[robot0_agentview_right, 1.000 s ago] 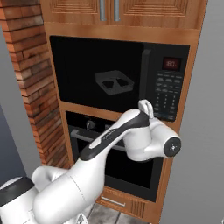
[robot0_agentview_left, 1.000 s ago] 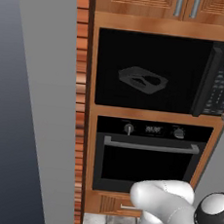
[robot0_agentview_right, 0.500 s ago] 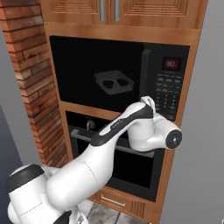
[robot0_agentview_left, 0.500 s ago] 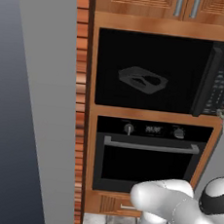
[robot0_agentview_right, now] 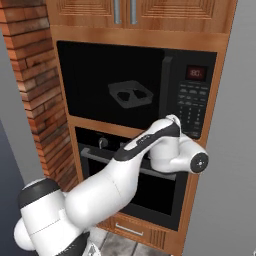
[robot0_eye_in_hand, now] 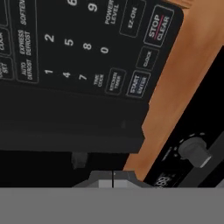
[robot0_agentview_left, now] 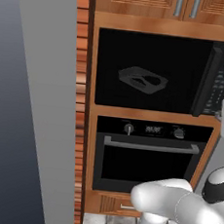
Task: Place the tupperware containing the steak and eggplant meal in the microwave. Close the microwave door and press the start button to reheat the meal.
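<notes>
One tupperware (robot0_agentview_right: 131,94) sits inside the microwave (robot0_agentview_right: 137,86), behind its closed door (robot0_agentview_left: 150,71). The arm (robot0_agentview_right: 127,167) reaches up, its wrist near the keypad (robot0_agentview_right: 193,105); the gripper (robot0_eye_in_hand: 113,179), pinched closed and empty, faces the START button (robot0_eye_in_hand: 138,85). Below is one oven (robot0_agentview_left: 148,156), with a brick column (robot0_agentview_right: 35,75) to the left and two cabinet handles (robot0_agentview_right: 124,11) above.

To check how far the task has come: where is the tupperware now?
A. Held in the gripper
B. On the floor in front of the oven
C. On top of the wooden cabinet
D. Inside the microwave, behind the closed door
D: the tupperware shows through the dark window of the closed microwave door, and the shut gripper holds nothing, facing the keypad.
</notes>
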Tool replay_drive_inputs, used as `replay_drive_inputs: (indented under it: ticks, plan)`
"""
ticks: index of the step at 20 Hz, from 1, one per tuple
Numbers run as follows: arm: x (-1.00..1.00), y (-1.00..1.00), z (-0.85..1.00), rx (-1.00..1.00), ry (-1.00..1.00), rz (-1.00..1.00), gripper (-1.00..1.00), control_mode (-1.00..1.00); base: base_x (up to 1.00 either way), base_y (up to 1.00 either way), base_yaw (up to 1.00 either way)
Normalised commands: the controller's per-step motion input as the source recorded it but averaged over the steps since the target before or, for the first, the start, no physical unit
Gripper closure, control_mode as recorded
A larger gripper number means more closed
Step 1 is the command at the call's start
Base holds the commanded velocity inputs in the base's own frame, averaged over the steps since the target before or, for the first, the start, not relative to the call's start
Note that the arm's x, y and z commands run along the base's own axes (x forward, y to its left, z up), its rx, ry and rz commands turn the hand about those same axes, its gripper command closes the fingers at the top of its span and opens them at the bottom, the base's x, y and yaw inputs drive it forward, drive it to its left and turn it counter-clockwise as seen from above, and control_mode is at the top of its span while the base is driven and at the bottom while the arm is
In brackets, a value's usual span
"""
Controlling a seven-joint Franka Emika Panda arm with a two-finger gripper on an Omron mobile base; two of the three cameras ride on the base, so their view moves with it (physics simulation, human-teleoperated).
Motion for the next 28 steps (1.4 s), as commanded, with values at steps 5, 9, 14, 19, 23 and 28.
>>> replay_drive_inputs:
  ticks: [5,9,14,19,23,28]
  plan:
    - [0.29,-0.01,-0.13,0.0,0.0,-0.02,1.0,-1.0,0.0,0.0,0.0]
    - [0.27,-0.04,-0.2,0.0,0.0,-0.01,1.0,-1.0,0.0,0.0,0.0]
    - [0.25,-0.05,-0.15,0.0,0.0,-0.02,1.0,-1.0,0.0,0.0,0.0]
    - [0.24,-0.11,-0.14,0.0,0.0,-0.03,1.0,-1.0,0.0,0.0,0.0]
    - [0.25,-0.2,-0.15,0.0,0.0,-0.06,1.0,-1.0,0.0,0.0,0.0]
    - [0.28,-0.27,-0.14,0.0,0.0,-0.06,1.0,-1.0,0.0,0.0,0.0]
